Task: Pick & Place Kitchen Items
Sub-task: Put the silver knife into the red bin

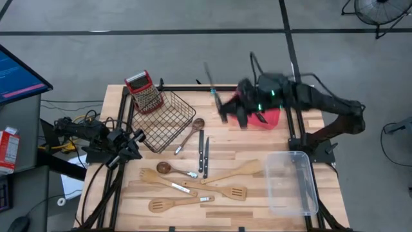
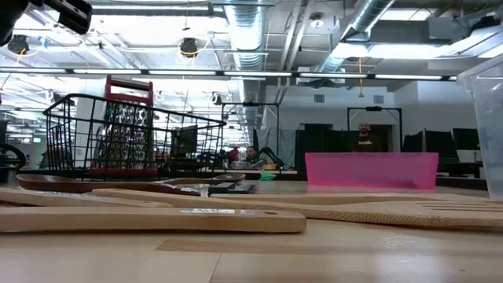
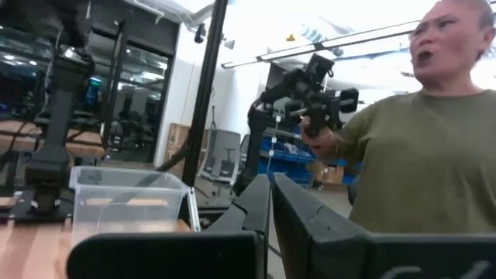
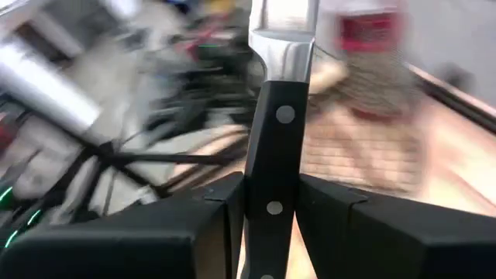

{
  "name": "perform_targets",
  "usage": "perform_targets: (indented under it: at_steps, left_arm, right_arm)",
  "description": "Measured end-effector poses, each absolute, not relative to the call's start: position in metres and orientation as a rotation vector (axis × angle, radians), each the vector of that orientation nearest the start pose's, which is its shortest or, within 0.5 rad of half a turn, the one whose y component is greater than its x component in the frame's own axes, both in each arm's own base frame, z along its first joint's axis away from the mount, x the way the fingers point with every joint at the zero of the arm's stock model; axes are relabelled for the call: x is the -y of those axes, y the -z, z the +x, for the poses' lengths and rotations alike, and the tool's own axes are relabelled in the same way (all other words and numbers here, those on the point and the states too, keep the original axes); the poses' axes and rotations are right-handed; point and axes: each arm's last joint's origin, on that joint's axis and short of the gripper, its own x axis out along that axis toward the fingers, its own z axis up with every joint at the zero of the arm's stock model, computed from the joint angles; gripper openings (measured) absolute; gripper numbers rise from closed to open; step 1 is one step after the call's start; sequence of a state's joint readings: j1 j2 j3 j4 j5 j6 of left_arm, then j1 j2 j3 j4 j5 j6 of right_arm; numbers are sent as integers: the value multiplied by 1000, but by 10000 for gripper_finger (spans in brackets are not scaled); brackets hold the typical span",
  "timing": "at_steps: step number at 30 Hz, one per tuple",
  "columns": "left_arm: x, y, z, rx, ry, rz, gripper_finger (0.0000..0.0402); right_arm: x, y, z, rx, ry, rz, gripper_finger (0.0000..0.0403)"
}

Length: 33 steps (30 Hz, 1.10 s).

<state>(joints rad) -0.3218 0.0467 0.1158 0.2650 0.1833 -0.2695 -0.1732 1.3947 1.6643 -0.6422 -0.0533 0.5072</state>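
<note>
My right gripper [image 1: 226, 111] is shut on a black-handled steel knife [image 1: 211, 80], high over the table's far edge between the black wire basket [image 1: 168, 119] and the red tray [image 1: 270, 117]. On the table lie a dark-bowled spoon [image 1: 191, 132], two black-handled knives [image 1: 203, 153], a wooden spoon [image 1: 172, 169] and several pale wooden spatulas [image 1: 225, 192]. My left gripper [image 1: 132, 145] waits shut at the table's left edge, holding nothing. My right gripper pinches the knife's black riveted handle [image 4: 271, 155] between its two fingers [image 4: 225, 205]. The knife lies across the fingers, and its steel blade [image 4: 283, 31] sticks out beside the fingertips, toward the table's far left. The knife is lifted clear of the table.
A red-topped grater [image 1: 145, 91] stands at the basket's far left corner. A clear plastic bin [image 1: 293, 182] sits at the near right. In the left wrist view a person [image 3: 418, 147] stands beyond the table. A monitor [image 1: 19, 74] is off the left side.
</note>
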Motion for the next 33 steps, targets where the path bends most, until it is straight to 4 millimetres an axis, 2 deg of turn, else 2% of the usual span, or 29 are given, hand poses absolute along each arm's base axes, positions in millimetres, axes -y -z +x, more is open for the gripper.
perform_targets:
  at_steps: [4,6,8,10,13,15,17,19,21,23,27,33]
  left_arm:
    - [33,-223,84,252,541,-284,2]
    - [34,-223,84,247,540,-283,2]
    - [34,-223,86,238,540,-283,2]
    - [34,-222,87,232,539,-283,2]
    - [35,-221,89,215,536,-282,2]
    - [36,-220,91,201,536,-281,2]
    - [36,-219,92,188,534,-280,2]
    - [37,-218,94,176,533,-279,2]
    - [37,-217,95,165,531,-279,2]
    - [38,-216,96,155,530,-278,2]
    - [39,-214,99,129,528,-276,2]
    - [40,-211,102,98,524,-275,2]
  right_arm:
    - [76,-461,287,-244,220,535,94]
    - [76,-456,279,-344,268,549,94]
    - [66,-449,267,-480,282,541,94]
    - [63,-435,256,-657,370,515,94]
    - [90,-415,249,-824,674,403,94]
    - [104,-400,242,-985,801,380,94]
    - [113,-388,245,-1090,817,362,94]
    - [119,-367,255,-1208,834,343,94]
    - [128,-351,259,-1264,875,336,94]
    - [130,-340,255,-1325,913,311,94]
    - [126,-312,252,-1419,866,336,94]
    - [126,-285,231,-1376,883,421,94]
